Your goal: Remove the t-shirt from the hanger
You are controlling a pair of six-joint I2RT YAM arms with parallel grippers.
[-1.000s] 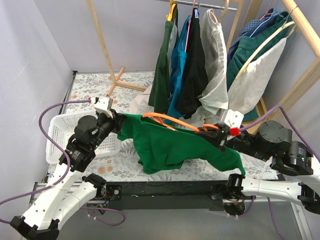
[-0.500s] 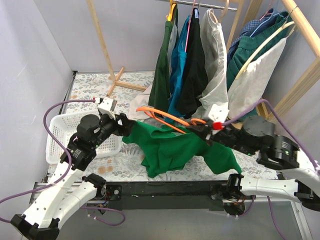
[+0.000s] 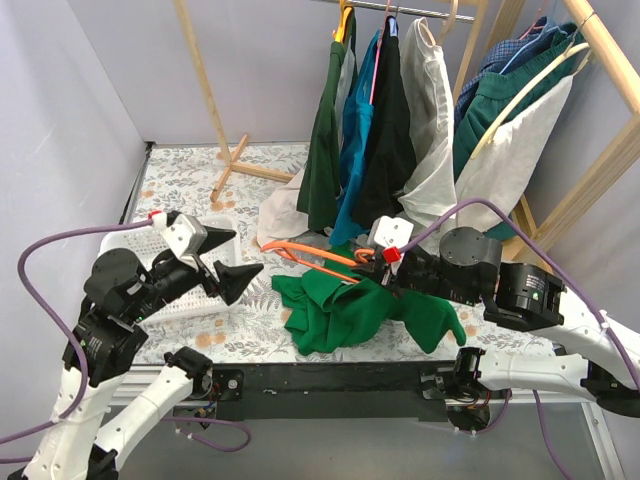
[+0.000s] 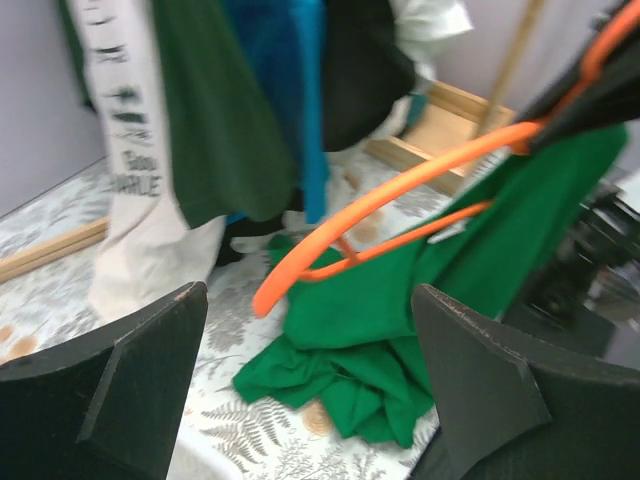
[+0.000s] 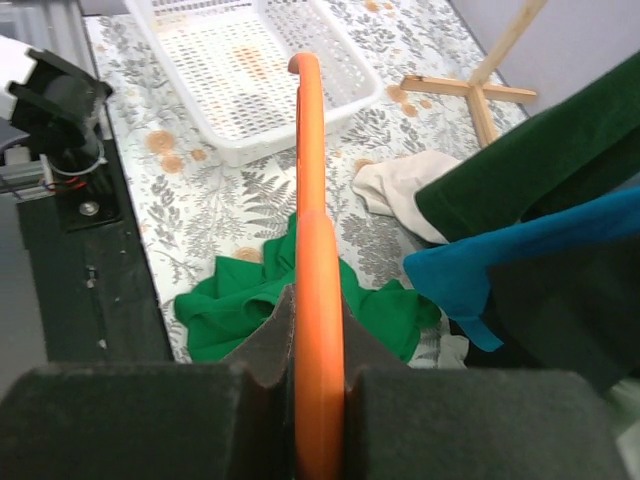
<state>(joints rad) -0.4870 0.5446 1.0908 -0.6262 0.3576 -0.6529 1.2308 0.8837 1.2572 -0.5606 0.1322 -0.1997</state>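
The green t-shirt (image 3: 335,312) lies crumpled on the fern-print table, its right part still rising to the hanger by my right gripper. The orange hanger (image 3: 318,256) sticks out bare to the left. My right gripper (image 3: 385,268) is shut on it, and in the right wrist view the hanger (image 5: 318,200) runs straight up between the closed fingers of the gripper (image 5: 318,335), with the t-shirt (image 5: 240,310) below. My left gripper (image 3: 227,260) stands open and empty, left of the shirt. The left wrist view shows that gripper (image 4: 310,390) facing the t-shirt (image 4: 390,330) and the hanger (image 4: 400,190).
A white basket (image 3: 125,270) sits on the table at the left, under my left arm. Several garments (image 3: 380,130) hang on the wooden rack behind. A white cloth (image 3: 285,210) hangs from the rack down near the table.
My left gripper has let go of the t-shirt, opened and moved up. The shirt has dropped into a heap. My right gripper has carried the hanger leftward.
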